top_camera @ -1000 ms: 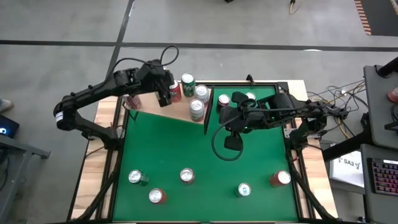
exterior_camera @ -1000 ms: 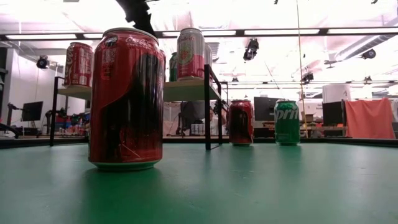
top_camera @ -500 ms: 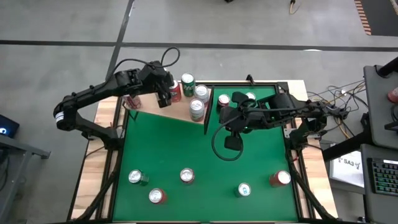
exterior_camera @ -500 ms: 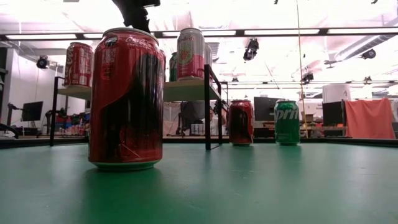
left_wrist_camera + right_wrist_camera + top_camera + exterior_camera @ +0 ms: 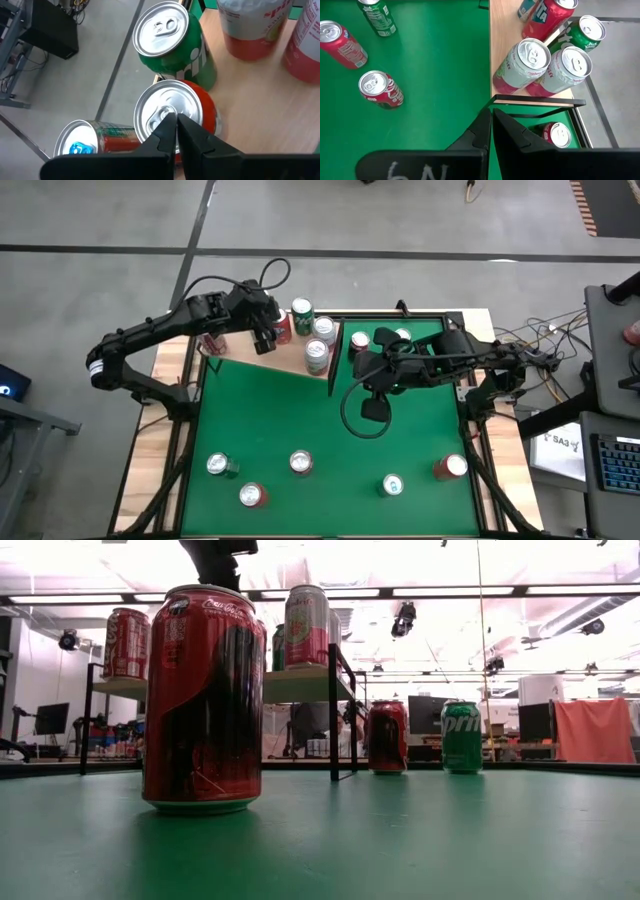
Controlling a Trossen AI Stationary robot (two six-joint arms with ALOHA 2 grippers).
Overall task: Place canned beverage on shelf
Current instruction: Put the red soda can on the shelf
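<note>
The shelf (image 5: 290, 360), a pale wood board with a dark end panel (image 5: 331, 368), stands at the table's far left. A red can (image 5: 172, 112), a green can (image 5: 170, 40) and two pale cans (image 5: 317, 355) stand upright on it. My left gripper (image 5: 176, 120) is shut just above the red can's top. My right gripper (image 5: 490, 120) hangs shut in the air to the right of the end panel, over the green table, holding nothing. My left gripper's shut fingertips (image 5: 169, 125) point down at a slant over the red can's top (image 5: 160, 107), near its tab. Whether they touch the top, I cannot tell. The can stands upright on the shelf board.
Several cans stand along the table's near edge, among them a red one (image 5: 250, 496) and one at the right (image 5: 450, 468). More cans (image 5: 360, 340) stand on the table right of the end panel. Another can (image 5: 80, 145) stands at the shelf's left end. The middle of the green table (image 5: 290, 415) is bare.
</note>
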